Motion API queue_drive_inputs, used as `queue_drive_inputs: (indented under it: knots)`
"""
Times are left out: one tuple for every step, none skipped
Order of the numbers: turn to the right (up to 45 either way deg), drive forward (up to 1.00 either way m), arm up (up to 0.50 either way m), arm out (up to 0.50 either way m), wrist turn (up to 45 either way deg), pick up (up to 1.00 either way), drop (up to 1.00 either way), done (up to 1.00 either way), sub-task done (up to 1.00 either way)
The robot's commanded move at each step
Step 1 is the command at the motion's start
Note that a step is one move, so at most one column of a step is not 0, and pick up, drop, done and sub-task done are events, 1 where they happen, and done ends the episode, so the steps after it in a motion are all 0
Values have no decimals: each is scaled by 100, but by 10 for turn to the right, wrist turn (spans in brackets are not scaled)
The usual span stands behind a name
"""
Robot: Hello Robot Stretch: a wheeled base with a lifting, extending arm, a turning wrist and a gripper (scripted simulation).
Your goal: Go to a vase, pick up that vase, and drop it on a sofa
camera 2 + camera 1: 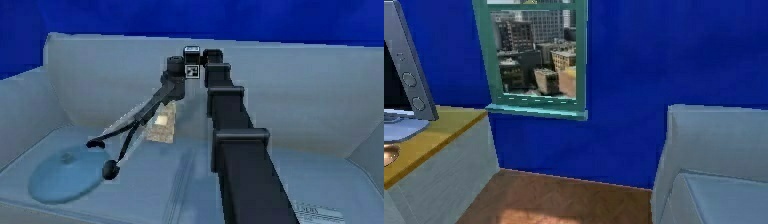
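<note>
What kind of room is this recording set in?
Probably a living room in a city flat. A pale sofa stands at the forward view's right, a flat screen sits on a yellow-topped cabinet at its left, and the window in the blue wall looks out on tall buildings.

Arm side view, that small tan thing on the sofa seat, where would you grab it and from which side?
Probably grip the tan thing across its narrow middle, from above: it looks short and blocky on the sofa seat, with the backrest close behind it. Finer shape is too small to tell.

No readable text or signs
</note>
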Motion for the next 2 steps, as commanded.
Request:
queue_drive_inputs:
  knots:
    - [0, 0, 0, 0, 450, 0, 0, 0, 0]
    - [0, 0, 0, 0, 450, 0, 0, 0, 0]
